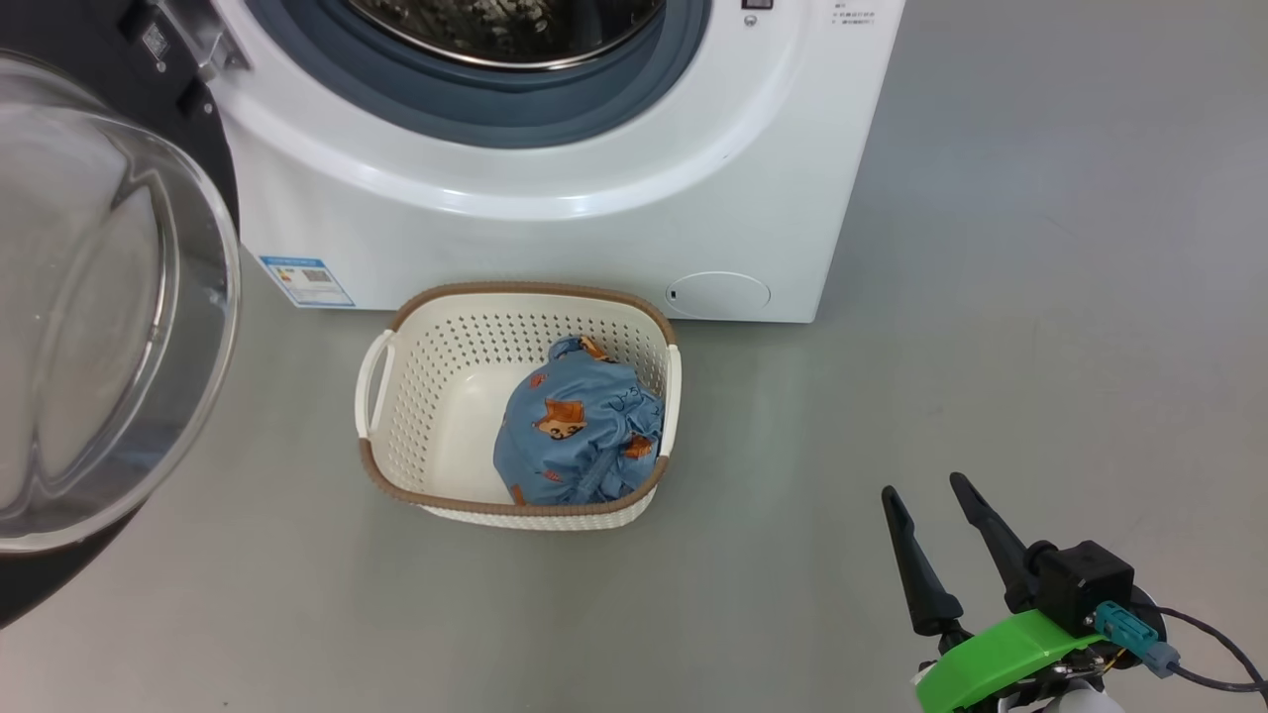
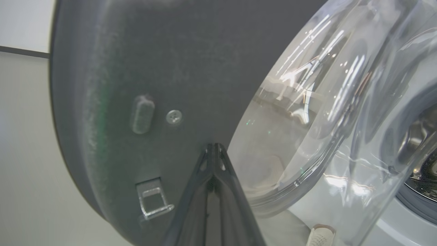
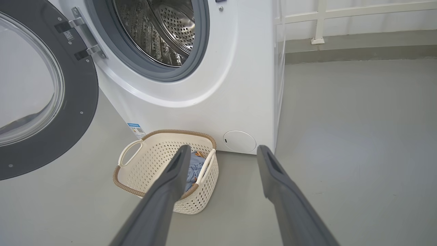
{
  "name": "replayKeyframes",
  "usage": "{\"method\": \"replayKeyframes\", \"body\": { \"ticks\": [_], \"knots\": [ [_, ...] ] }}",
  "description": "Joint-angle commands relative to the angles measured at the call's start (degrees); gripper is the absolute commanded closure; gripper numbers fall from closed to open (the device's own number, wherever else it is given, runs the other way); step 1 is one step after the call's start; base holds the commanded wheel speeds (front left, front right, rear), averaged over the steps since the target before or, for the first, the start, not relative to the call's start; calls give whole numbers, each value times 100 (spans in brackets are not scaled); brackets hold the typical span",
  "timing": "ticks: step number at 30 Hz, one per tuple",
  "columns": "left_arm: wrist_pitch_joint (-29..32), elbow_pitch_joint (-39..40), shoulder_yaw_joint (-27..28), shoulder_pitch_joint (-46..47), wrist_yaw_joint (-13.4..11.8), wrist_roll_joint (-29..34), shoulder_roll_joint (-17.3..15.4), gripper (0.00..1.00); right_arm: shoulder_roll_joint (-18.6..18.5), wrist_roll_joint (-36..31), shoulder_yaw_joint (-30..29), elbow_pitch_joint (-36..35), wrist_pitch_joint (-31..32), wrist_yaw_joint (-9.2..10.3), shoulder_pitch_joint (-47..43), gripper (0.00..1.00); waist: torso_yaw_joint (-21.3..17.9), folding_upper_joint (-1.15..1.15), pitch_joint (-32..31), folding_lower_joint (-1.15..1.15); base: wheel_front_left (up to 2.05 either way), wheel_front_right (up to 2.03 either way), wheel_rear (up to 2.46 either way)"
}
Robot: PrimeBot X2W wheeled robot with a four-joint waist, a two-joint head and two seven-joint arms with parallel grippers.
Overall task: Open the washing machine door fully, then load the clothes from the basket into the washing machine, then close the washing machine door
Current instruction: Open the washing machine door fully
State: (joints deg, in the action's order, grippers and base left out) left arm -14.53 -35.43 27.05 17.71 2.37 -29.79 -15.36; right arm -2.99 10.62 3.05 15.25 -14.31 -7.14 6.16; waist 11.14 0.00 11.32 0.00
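Smooth grey floor [image 1: 1040, 248], faintly marked. Along the floor's far edge, a low grey kerb [image 3: 375, 41]. Above that edge, a white railing [image 3: 320, 24], post foot planted on the kerb.

The large round door [image 1: 109, 297] with black rim and bulging clear glass bowl stands swung wide to the left, so the mouth of the big white front-loading washing machine [image 1: 555, 238] is unblocked: grey rubber gasket [image 1: 475, 109], then bare perforated steel drum [image 3: 160, 30]. Below that mouth, the small cream perforated plastic basket [image 1: 426, 386] with brown woven rim stands on the grey floor [image 1: 1040, 297], near the machine's front. Its left half is bare; light blue fox-print clothes [image 1: 580, 426] fill the right. Floor right of the basket lies open.
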Motion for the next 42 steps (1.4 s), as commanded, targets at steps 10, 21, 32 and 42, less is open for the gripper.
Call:
{"method": "replayKeyframes", "body": {
  "ticks": [10,21,32,42],
  "knots": [
    [-46,222,536,244,284,520,-152,100,11,19,150,-94,-69,-35,177,0,32,0,-88,0,0,0,0],
    [-47,1618,418,-502,495,1141,792,100,11,172,183,-21,-69,-35,94,0,98,0,-346,0,0,0,0],
    [-47,2809,-347,-1254,510,1104,1217,51,11,198,230,-35,-69,-35,48,0,-10,0,-514,0,0,0,0],
    [-47,3192,-986,-1731,466,1075,1247,0,11,170,296,-84,-69,-35,42,0,-305,0,-639,0,0,0,0]
  ]
}}
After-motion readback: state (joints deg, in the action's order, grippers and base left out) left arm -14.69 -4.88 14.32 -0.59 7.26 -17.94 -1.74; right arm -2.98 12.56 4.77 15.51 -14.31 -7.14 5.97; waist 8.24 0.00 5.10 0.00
